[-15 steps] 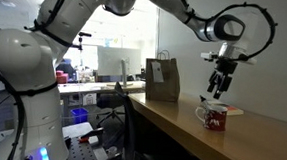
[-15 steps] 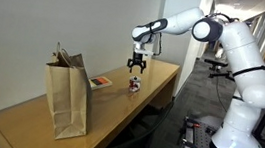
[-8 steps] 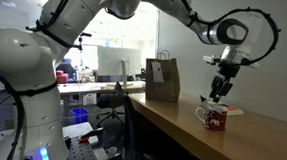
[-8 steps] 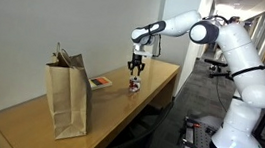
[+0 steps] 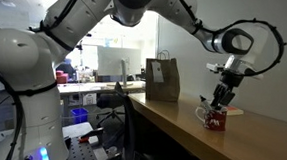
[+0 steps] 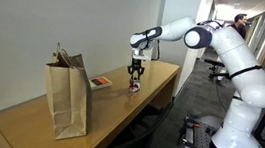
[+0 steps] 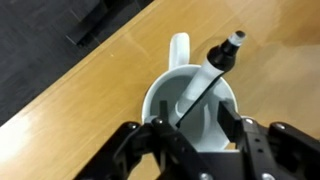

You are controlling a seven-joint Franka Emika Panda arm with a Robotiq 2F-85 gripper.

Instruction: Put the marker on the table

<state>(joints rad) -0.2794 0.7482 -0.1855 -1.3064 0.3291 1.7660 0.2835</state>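
Marker (image 7: pixel 205 80) leans tilted inside the red-and-white mug (image 7: pixel 160 98) on the counter (image 7: pixel 80 100), with its dark tip over the rim. End effector (image 7: pixel 200 128) hangs just above the mug, closing, with fingers (image 7: pixel 160 135) either side of the marker's lower shaft. Paper bag (image 6: pixel 67 95) is well apart.

Brown wood-grain worktop (image 7: pixel 80 90) bearing a red-and-white patterned mug (image 5: pixel 214 117), white inside, holding a marker (image 7: pixel 212 68) that seems white-bodied with a dark band and black tip; brown paper bag (image 6: pixel 66 99); white arm (image 6: pixel 245 72), black jaws.
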